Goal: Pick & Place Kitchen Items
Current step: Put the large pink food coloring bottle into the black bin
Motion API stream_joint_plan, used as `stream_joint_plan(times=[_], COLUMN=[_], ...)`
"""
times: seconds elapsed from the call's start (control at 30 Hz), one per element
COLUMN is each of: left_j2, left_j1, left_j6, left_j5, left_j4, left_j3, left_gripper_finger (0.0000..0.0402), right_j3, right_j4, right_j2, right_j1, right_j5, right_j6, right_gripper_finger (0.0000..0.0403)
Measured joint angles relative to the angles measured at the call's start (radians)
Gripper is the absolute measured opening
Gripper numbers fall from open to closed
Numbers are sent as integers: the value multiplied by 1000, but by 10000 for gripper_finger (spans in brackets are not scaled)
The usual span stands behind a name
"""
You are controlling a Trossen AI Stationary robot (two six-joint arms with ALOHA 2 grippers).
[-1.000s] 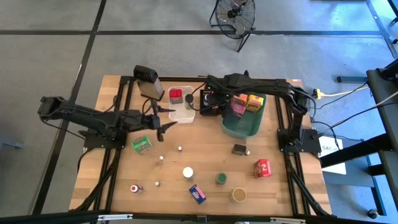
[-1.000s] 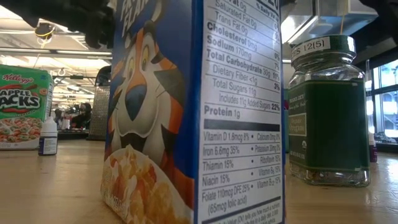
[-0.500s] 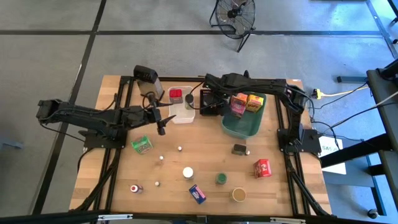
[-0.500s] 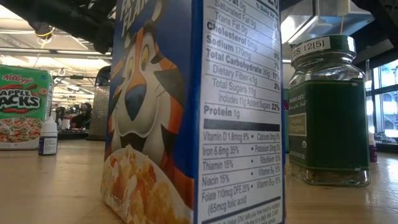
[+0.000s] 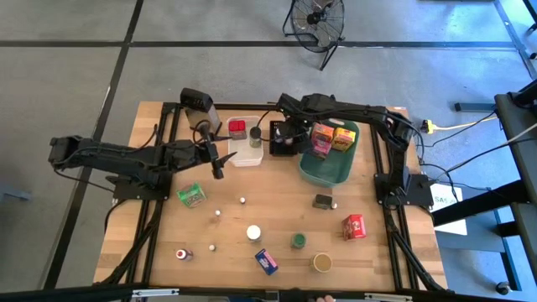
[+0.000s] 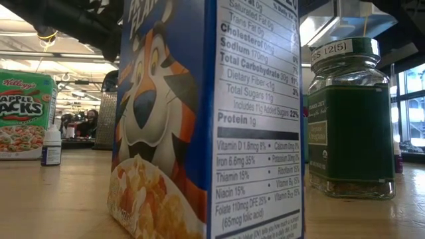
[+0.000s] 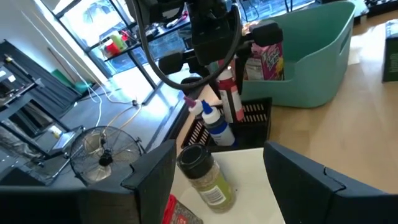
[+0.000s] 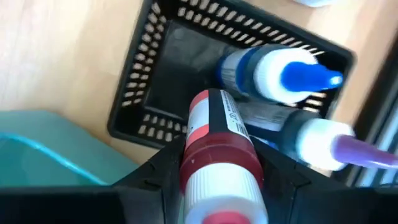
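My right gripper (image 5: pixel 284 138) hangs over the black tray (image 8: pixel 163 74), shut on a red-and-white bottle (image 8: pixel 214 146). Two white bottles, one blue-capped (image 8: pixel 283 74) and one purple-capped (image 8: pixel 326 149), lie in the tray. My left gripper (image 5: pixel 216 165) stands open just left of the white bin (image 5: pixel 243 153), which holds a black-capped jar (image 7: pixel 205 177) and a red item (image 5: pixel 237 128). More kitchen items stand on the table: a green packet (image 5: pixel 191 195), a white-lidded jar (image 5: pixel 253 232), a green jar (image 5: pixel 297 241), a blue box (image 5: pixel 266 262) and a red box (image 5: pixel 353 226). My right gripper pinches the bottle's upper body (image 8: pixel 217 177), near the cap end, between its two fingers (image 8: pixel 155 177). The fingers come from above and point steeply down. The bottle hangs about upright below them, its lower end (image 7: pixel 234 115) at the tray's rim; whether it touches the tray I cannot tell.
The teal basket (image 5: pixel 329 168), right of the tray, holds a pink box (image 5: pixel 322 139) and an orange box (image 5: pixel 341 137). A metal grater (image 5: pixel 201 111) stands at the far left. A round can (image 5: pixel 322 262) and small bottles (image 5: pixel 183 253) dot the near half.
My right gripper has sunk a little over the black tray with the bottle, edging toward the far edge. My left gripper has swung slightly toward the far edge beside the white bin and rolled a little, still open.
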Motion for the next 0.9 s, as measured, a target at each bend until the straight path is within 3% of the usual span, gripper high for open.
stream_joint_plan(times=[0.23,0.9], left_j2=[0,0], left_j1=[22,23], left_j6=[-9,-5], left_j5=[2,4], left_j4=[-29,-24], left_j3=[0,0], left_gripper_finger=[237,237], right_j3=[1,1], right_j4=[-2,-32], right_j2=[6,51], right_j1=[0,8], right_j5=[55,29], right_j6=[3,66], right_gripper_finger=[153,156])
